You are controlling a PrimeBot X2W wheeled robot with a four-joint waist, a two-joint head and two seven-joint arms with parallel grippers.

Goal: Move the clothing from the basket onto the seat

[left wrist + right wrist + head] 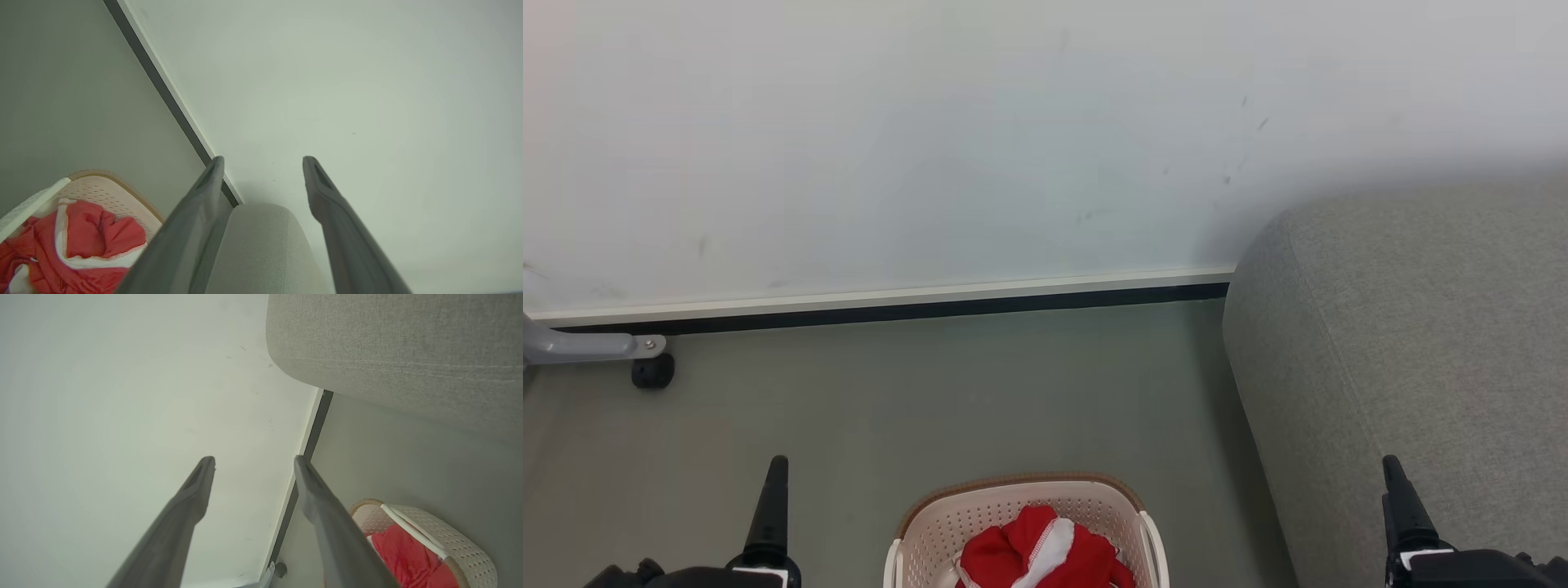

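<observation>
Left gripper (263, 163) and right gripper (254, 463) both spread, empty; clothes (1013, 559) heaped in the basket (1013, 483) near the seat (1405, 343), soft, light, floppy I'd say, so pinch the topmost fold.

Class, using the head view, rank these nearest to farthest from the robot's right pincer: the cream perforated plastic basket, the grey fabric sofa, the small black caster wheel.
1. Grey fabric sofa, at right, alongside the right pincer.
2. Cream perforated plastic basket, bottom centre.
3. Small black caster wheel, far left by the wall.
</observation>
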